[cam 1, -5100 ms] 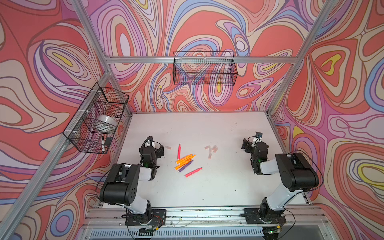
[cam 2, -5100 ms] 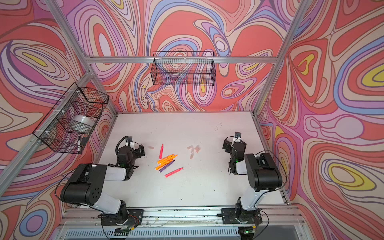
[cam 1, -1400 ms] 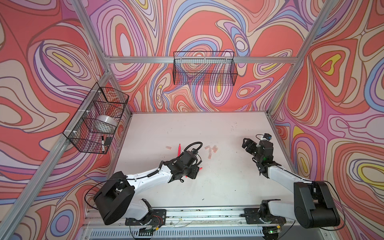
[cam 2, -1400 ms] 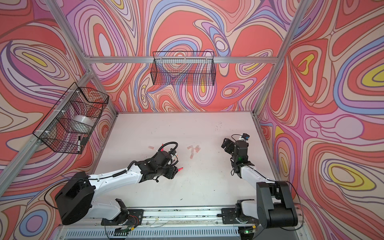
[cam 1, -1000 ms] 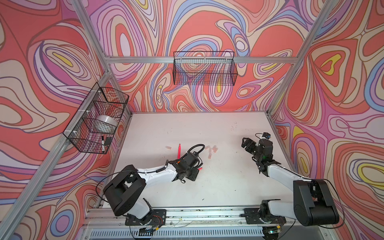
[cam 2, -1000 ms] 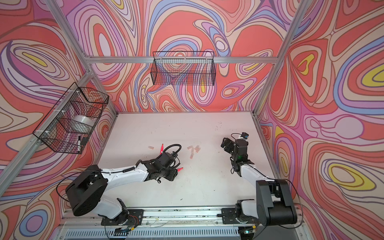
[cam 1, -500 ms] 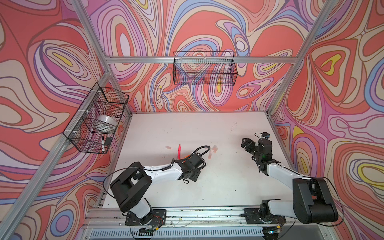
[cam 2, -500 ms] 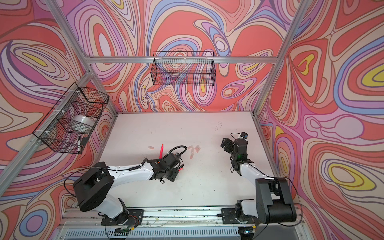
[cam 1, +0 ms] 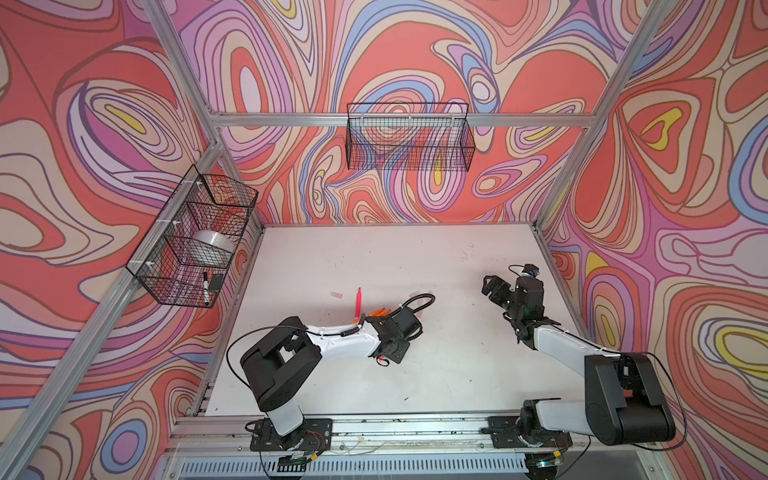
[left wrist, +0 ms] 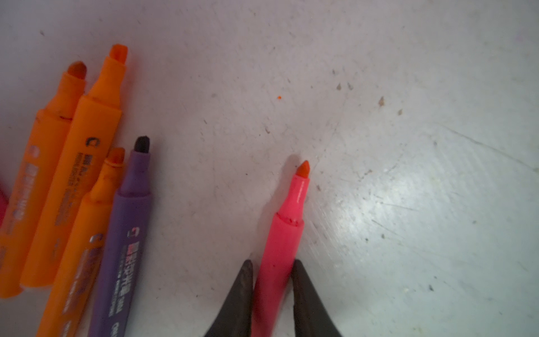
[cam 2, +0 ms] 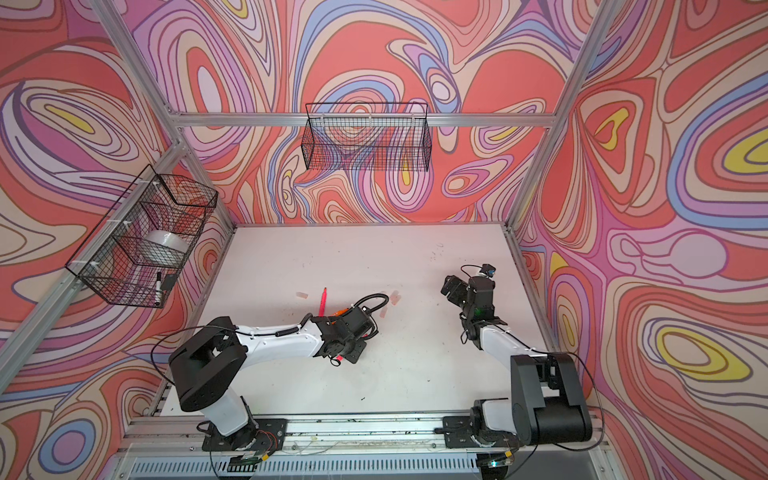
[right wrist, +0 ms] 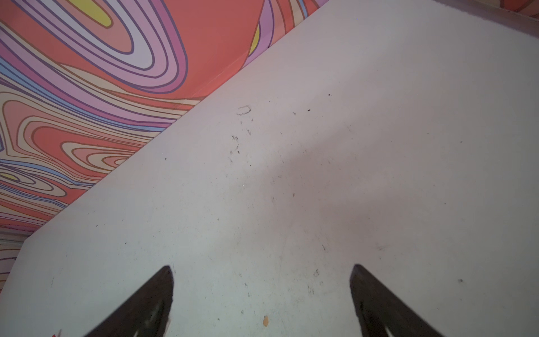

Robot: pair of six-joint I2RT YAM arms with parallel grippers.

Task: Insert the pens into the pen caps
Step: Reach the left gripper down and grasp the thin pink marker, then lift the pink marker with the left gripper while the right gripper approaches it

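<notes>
Clamping a pink pen [left wrist: 284, 233] by its barrel, the left jaws press on both of its sides while the pen lies on the white worktop [left wrist: 408, 146], its tip pointing away from them. The right jaws stand wide apart over a bare stretch of worktop near the right wall, holding and touching nothing.

Only the left wrist view shows the grip. Beside the held pen it also shows three orange pens [left wrist: 73, 163] and a purple pen [left wrist: 125, 233] lying side by side, all uncapped. In both top views the left arm's wrist hides the grip, and only the ends of the orange pens [cam 1: 380, 311] peek out beyond it. The top views alone show a second pink pen [cam 1: 358, 300] lying by itself farther back and one pale cap [cam 1: 336, 295] just left of it. A top view also shows more caps [cam 2: 395, 297] past the wrist's cable loop.

Some seconds earlier both arms were already out over the worktop, the left one to the left of the pens, and the pink pen lay in plain sight just right of the cluster. Since then the left arm has reached out over it and the right arm has swung its elbow outward and turned its gripper.
</notes>
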